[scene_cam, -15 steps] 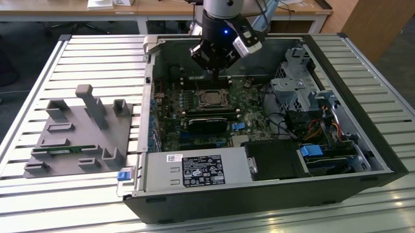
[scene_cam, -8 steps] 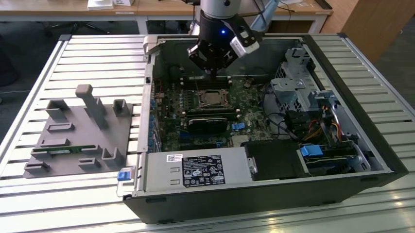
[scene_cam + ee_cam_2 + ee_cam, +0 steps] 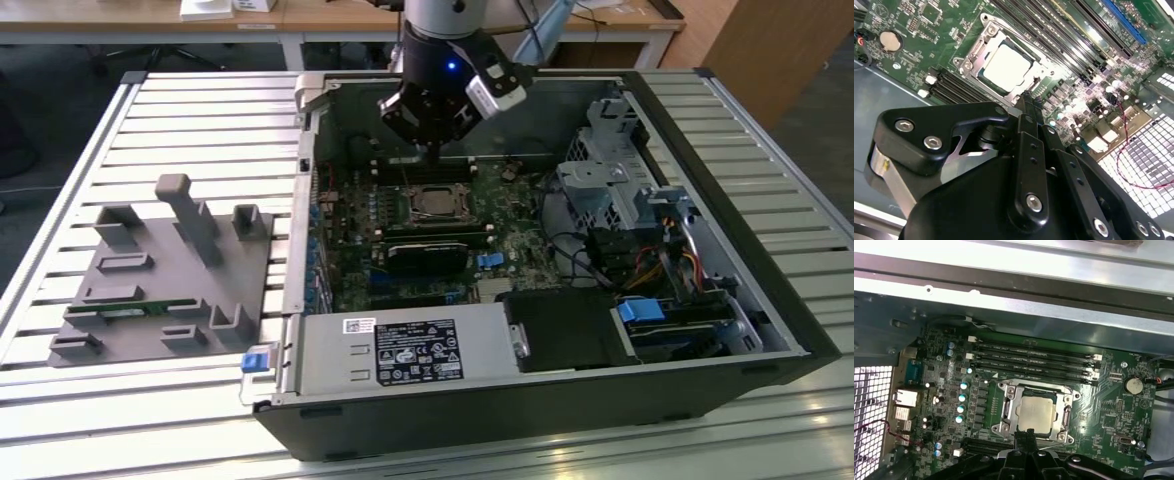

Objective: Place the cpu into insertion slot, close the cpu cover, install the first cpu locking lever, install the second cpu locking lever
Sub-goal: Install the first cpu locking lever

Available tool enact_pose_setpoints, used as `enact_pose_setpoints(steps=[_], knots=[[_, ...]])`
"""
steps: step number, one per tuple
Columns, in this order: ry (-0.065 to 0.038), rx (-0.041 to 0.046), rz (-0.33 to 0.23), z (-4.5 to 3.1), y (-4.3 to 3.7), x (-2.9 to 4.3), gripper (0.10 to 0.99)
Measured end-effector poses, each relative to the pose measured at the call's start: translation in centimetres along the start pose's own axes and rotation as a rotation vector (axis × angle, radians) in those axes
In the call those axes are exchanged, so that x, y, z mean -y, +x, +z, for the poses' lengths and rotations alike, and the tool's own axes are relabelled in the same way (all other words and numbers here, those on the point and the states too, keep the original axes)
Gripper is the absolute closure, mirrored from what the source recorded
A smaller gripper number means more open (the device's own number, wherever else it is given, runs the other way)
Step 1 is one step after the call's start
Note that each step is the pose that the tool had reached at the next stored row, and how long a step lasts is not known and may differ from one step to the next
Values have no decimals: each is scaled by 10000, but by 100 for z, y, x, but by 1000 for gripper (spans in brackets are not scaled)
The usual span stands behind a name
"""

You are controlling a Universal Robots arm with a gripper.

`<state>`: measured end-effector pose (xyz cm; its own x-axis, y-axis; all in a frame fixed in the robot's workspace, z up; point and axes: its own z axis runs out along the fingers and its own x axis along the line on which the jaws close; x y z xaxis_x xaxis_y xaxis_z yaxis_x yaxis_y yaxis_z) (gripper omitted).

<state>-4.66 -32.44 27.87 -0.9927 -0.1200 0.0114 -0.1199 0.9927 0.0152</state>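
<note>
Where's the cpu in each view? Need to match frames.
Exterior view: cpu mid-board, inside the open case.
First wrist view: cpu framed by silvery cpu cover.
Second wrist view: same, inside the cpu cover.
Shared landmark: long black memory slots alongside it.

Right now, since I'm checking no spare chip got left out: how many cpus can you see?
1. The cpu sits on the green board, framed by the cpu cover, just beyond the shut fingers. The arm may hide others.
</note>
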Motion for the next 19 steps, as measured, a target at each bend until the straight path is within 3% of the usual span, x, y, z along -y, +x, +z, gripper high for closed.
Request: enact_pose_setpoints(steps=[6,11,19], knots=[[2,-1,23,20,111,-21,980],[-5,6,387,52,139,-31,980],[-7,3,399,88,146,-31,980]])
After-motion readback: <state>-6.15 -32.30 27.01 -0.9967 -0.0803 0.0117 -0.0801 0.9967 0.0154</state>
